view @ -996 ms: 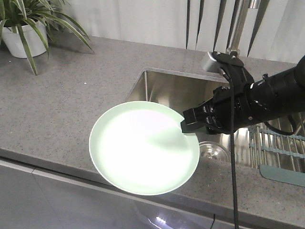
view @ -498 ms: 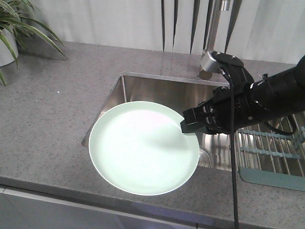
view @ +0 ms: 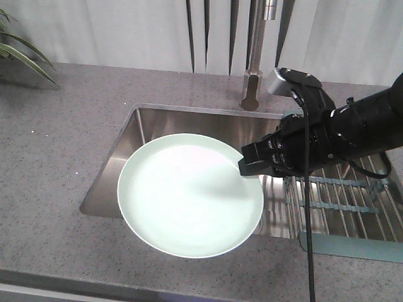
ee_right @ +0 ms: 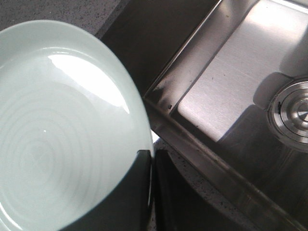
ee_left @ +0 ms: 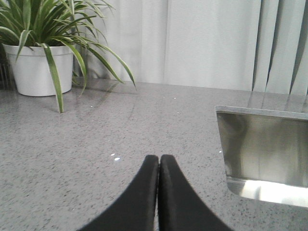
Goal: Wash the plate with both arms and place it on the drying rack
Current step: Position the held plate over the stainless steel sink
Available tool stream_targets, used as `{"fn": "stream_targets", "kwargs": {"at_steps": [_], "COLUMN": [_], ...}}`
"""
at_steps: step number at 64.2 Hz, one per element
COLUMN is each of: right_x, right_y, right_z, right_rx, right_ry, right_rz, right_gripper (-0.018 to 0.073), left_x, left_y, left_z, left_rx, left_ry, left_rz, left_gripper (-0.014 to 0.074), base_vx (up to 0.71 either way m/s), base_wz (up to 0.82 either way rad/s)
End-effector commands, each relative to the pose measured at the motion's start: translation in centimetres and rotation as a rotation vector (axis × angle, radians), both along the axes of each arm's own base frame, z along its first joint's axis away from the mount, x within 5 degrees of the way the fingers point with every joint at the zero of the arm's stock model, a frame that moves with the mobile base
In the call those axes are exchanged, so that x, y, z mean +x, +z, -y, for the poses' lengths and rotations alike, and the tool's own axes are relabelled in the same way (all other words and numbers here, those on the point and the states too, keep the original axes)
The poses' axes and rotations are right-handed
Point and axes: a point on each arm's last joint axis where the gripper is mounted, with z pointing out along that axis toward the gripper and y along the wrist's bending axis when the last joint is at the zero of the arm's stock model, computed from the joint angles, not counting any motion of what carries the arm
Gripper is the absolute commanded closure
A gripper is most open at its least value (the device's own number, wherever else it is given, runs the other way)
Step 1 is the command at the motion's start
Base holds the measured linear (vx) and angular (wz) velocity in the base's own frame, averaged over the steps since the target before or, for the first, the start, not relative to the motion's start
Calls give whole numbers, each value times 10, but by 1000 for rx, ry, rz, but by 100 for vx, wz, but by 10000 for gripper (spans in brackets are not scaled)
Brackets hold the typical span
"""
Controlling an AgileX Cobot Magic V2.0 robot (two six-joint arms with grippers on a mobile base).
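Note:
The pale mint-green plate (view: 189, 195) hangs tilted over the front left part of the sink, and it fills the left of the right wrist view (ee_right: 57, 125). My right gripper (view: 242, 165) is shut on its right rim, one finger above and one below (ee_right: 151, 154). The right arm (view: 340, 135) reaches in from the right. The drying rack (view: 352, 198), made of steel rods with a grey-teal end piece (view: 352, 245), sits over the right side of the sink. My left gripper (ee_left: 159, 157) is shut on nothing, low over the grey counter to the left of the sink. It is out of the front view.
The steel sink basin (view: 189, 123) has a drain (ee_right: 294, 113) in its floor. A tall faucet (view: 255, 56) stands behind it. A potted plant (ee_left: 38, 53) stands on the counter at the far left, against white curtains. The speckled grey countertop (view: 56, 145) surrounds the sink.
The sink, the counter and the plant have slid left in the front view, while the plate and right arm keep their place in it. The plate now hangs over the basin instead of the counter edge.

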Motion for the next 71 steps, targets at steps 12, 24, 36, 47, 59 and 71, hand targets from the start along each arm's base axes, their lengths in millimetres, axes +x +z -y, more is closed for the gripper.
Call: {"fn": "stream_targets", "kwargs": {"at_steps": [12,24,36,47,59,71], "right_x": [-3,-3,-3,-3,-3,-3], "right_y": [20,20,20,20,20,20], "right_z": [1,1,1,1,1,1], "right_rx": [57,57,57,57,57,57], "right_ry": [-21,-21,-21,-21,-21,-21], "right_rz": [70,70,70,70,70,70], "right_gripper": [566,566,566,566,566,566], "left_x": [-3,-3,-3,-3,-3,-3], "left_y": [17,17,17,17,17,17], "left_z": [0,0,0,0,0,0], "left_rx": [-4,-4,-4,-4,-4,-4], "left_ry": [2,2,2,2,2,2], "left_rz": [117,117,117,117,117,117], "left_gripper": [603,603,603,603,603,603], "base_vx": [7,7,7,7,7,7], "base_wz": [-10,-9,-9,-7,-5,-5]}}
